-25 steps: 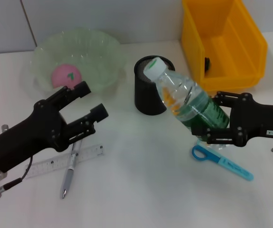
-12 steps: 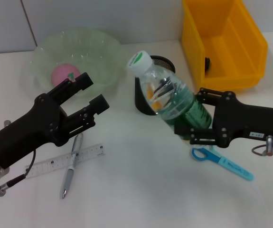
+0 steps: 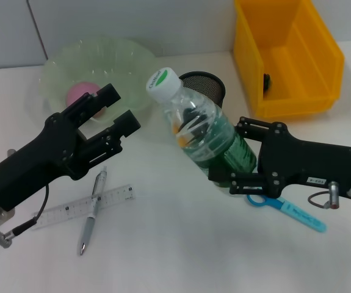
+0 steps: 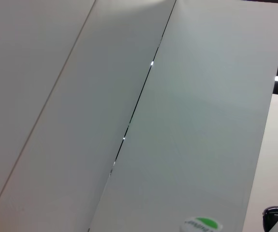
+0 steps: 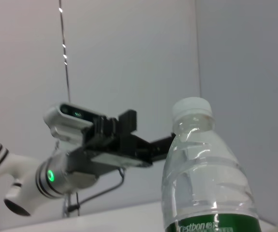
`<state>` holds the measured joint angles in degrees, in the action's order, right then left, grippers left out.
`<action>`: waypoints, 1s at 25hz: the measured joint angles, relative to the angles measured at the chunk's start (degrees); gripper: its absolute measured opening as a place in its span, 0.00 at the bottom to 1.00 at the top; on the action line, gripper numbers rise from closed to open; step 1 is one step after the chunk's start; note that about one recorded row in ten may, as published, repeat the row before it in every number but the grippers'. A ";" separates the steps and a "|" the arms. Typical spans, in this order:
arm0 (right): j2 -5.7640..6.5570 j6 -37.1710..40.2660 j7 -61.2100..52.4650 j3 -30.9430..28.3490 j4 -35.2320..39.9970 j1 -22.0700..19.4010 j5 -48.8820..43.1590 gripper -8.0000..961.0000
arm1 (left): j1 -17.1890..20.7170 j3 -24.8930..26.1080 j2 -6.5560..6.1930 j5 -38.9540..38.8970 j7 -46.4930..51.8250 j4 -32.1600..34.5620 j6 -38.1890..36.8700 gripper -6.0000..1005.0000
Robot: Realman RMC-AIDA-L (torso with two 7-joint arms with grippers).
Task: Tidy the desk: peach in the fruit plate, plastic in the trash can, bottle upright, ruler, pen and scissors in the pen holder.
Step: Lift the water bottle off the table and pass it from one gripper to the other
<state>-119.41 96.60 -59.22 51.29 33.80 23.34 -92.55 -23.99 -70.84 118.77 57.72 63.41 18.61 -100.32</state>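
Right gripper: I see my right gripper [image 3: 239, 160] squeezed tight on the lower part of the bottle [image 3: 201, 132], holding it up off the table [image 3: 181, 256].
Bottle: it leans, with its white cap [image 3: 163, 85] pointing up and toward my left side. It is in front of the black pen holder [image 3: 207, 85].
Left gripper: my left gripper [image 3: 113, 108] has its two fingers spread apart and holds nothing. It hangs in the air near the fruit plate [image 3: 129, 61].
Peach: the pink peach [image 3: 77, 93] sits in the fruit plate, partly behind my left gripper.
Ruler: the ruler [image 3: 86, 207] lies flat on the table.
Pen: the pen [image 3: 92, 212] lies across the ruler, touching it.
Scissors: the blue scissors [image 3: 288, 210] lie on the table, just under my right gripper.
Trash can: the yellow trash can [image 3: 297, 58] stands at the far right, with a small dark thing inside that I cannot make out.
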 joint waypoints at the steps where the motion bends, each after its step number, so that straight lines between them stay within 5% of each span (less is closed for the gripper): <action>1: 0.03 0.41 0.53 0.03 -0.67 0.24 0.30 0.81 | 0.00 0.00 0.00 0.00 0.00 0.00 0.00 0.82; 25: -0.03 -0.65 1.95 3.70 -8.86 5.93 0.35 0.81 | -2.66 -0.50 0.23 0.09 -1.18 -2.19 -0.11 0.77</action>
<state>-119.44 95.95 -57.27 54.99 24.94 29.27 -92.20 -26.65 -71.35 119.00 57.81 62.23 16.42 -100.43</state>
